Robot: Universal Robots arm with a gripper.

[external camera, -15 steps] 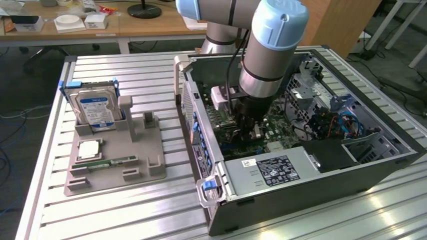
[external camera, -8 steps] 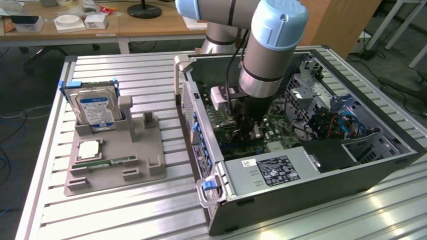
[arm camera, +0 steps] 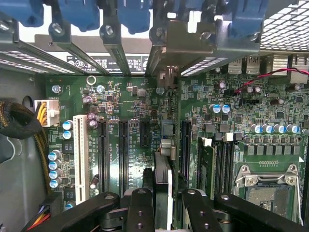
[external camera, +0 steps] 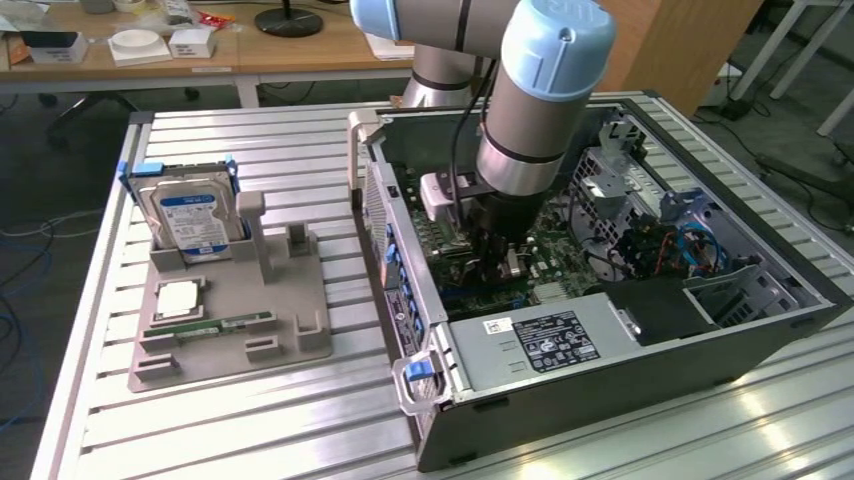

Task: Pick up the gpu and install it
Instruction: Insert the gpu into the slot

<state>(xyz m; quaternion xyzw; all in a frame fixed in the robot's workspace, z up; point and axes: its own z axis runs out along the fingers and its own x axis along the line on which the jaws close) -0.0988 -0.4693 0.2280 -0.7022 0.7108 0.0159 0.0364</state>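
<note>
In the exterior view, the surface (external camera: 267, 420) was a slatted aluminium top, with wooden desks (external camera: 200, 60) behind it carrying small white boxes and a black round base. A grey holder tray (external camera: 234, 300) sat on the surface toward the exterior view's left. A silver hard drive (external camera: 191, 218) with a blue-white label stood upright in the tray's blue-edged slot, and a small square CPU chip (external camera: 179, 300) lay flat in front of it. The open computer case (external camera: 601, 300) lay on its side at the exterior view's right, its power supply (external camera: 547, 340) near the front edge and blue cables (external camera: 694, 245) deeper inside. The arm (external camera: 541, 100) reached down from above into the case, and the gripper (external camera: 487, 250) hung just over the motherboard (external camera: 461, 270), hiding much of the board beneath it.

In the wrist view, the gripper (arm camera: 162, 203) had its black fingers (arm camera: 140, 208) clamped on the gpu (arm camera: 163, 179), seen edge-on as a thin upright card between them. The card stood over the motherboard (arm camera: 125, 96), between the black expansion slots (arm camera: 123, 150) and the memory slots (arm camera: 217, 159). Whether it touched a slot could not be told. Blue slot latches (arm camera: 130, 14) lined the case edge beyond, the white slot (arm camera: 80, 157) and a yellow-wired power plug (arm camera: 47, 112) lay to one side, and the empty CPU socket (arm camera: 268, 188) to the other
</note>
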